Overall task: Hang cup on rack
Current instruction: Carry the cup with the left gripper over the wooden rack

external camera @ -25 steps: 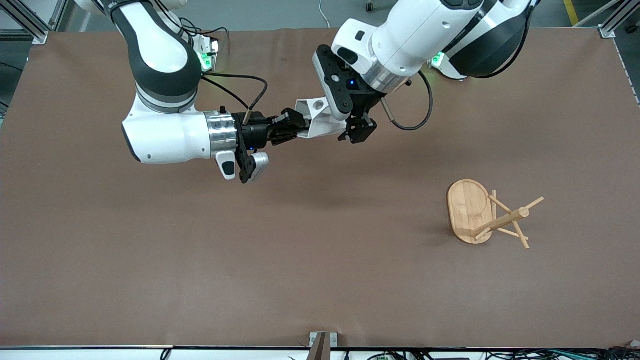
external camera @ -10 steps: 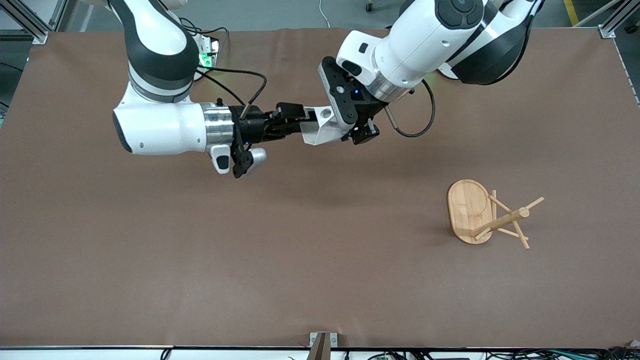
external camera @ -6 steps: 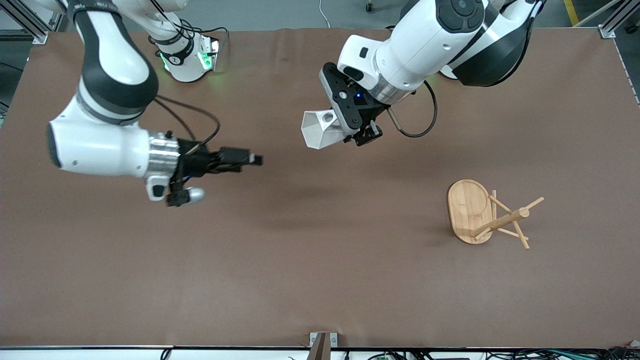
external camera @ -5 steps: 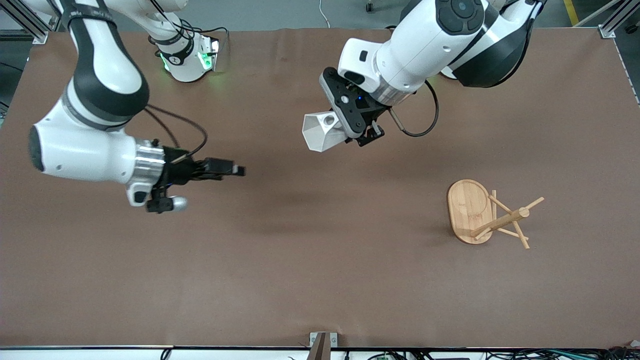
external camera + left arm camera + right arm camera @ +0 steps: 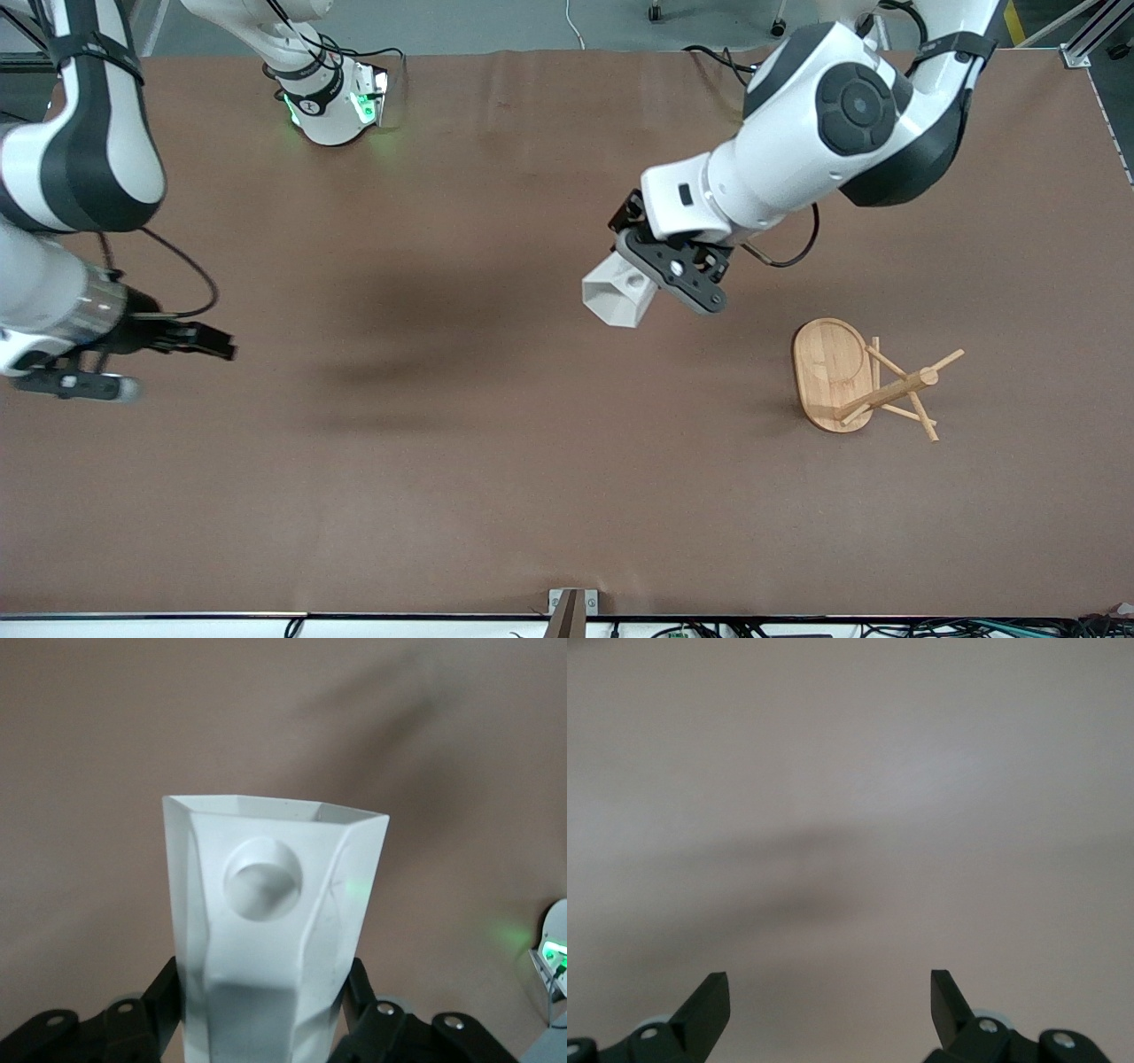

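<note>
Right gripper (image 5: 221,346) let go of cup (image 5: 617,294), fingers spread wide, swung out to 9 o'clock edge over bare table; left gripper (image 5: 660,266) alone clamps cup, carried it toward 4 o'clock, closer to rack (image 5: 864,381).

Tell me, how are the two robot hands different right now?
The left gripper is shut on the white cup, up over the table near the bamboo rack. The right gripper is open and holds nothing, at the right arm's end. Both have black fingers.
</note>
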### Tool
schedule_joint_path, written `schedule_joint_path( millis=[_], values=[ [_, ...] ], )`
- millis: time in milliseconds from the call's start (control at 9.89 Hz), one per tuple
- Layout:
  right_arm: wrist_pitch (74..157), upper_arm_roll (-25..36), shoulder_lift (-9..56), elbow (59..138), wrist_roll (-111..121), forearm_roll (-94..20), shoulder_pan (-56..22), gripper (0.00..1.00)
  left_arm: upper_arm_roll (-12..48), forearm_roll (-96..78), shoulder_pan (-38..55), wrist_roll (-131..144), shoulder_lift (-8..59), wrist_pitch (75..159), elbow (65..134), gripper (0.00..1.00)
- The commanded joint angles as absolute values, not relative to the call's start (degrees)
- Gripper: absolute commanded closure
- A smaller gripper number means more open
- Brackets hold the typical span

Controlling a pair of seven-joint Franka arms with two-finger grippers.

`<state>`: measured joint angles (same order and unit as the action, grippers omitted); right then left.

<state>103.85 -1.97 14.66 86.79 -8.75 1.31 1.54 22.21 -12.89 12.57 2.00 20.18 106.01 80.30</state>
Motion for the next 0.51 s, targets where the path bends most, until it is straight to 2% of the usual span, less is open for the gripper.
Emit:
schedule_joint_path(
  millis=[0,404],
  values=[
    [100.7,1.3,8.7,85.8,-9.2,3.4,1.1,0.00,21.9,-10.6,9.9,4.1,20.9,105.1,81.2,0.99],
    [87.5,5.9,-0.2,85.3,-8.1,2.7,-0.2,0.00,21.9,-7.3,4.0,3.6,20.9,99.9,82.1,0.99]
  ],
)
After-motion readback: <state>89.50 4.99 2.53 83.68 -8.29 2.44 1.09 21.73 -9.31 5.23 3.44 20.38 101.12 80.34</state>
